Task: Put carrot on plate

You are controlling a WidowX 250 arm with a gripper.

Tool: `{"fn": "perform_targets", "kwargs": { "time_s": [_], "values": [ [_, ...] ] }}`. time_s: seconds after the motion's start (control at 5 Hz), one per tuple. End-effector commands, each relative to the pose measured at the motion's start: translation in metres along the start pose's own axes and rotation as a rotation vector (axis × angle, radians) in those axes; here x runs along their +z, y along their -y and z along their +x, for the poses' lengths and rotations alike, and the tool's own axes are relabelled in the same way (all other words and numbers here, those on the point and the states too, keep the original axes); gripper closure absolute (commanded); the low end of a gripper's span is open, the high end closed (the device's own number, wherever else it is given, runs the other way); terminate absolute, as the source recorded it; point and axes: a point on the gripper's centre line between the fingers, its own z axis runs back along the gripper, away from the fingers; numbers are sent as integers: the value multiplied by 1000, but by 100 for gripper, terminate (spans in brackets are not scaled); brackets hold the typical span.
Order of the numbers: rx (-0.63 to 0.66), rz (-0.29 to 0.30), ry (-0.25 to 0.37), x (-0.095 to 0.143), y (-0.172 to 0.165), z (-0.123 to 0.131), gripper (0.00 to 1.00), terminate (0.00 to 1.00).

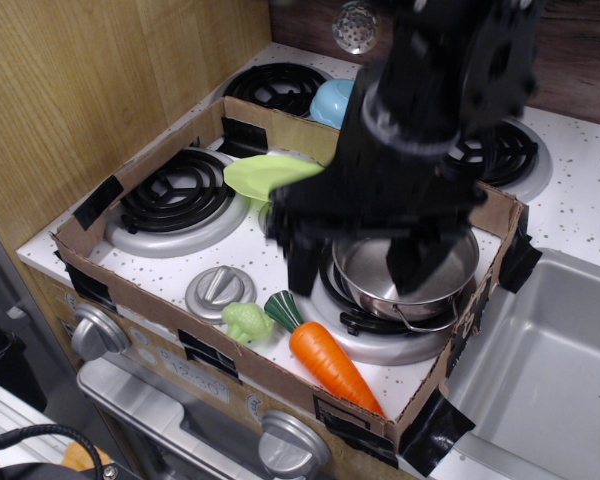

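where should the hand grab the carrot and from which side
Probably from above, across the thick upper half of the carrot, just below its green top. It lies flat and diagonal near the box's front wall, so fingers should close across its width. The open hand hovers above the steel pot.

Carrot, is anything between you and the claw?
Nothing visible is. The carrot lies bare at the front of the cardboard tray, just below the open claw. The broccoli sits off to its left, and the steel pot sits behind it, not over it.
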Motion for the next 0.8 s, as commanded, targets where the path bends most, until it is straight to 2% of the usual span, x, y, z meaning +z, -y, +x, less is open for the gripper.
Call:
{"fn": "perform_targets", "kwargs": {
  "time_s": [0.0, 0.2, 0.4, 0.6],
  "values": [
    [52, -91, -57, -26, -2, -6, 0, 0],
    [-53, -106, 14, -30, 3, 1, 0, 0],
    [-171, -68, 89, -22, 11, 10, 0, 0],
    [-160, -96, 60, -32, 13, 10, 0, 0]
  ]
}}
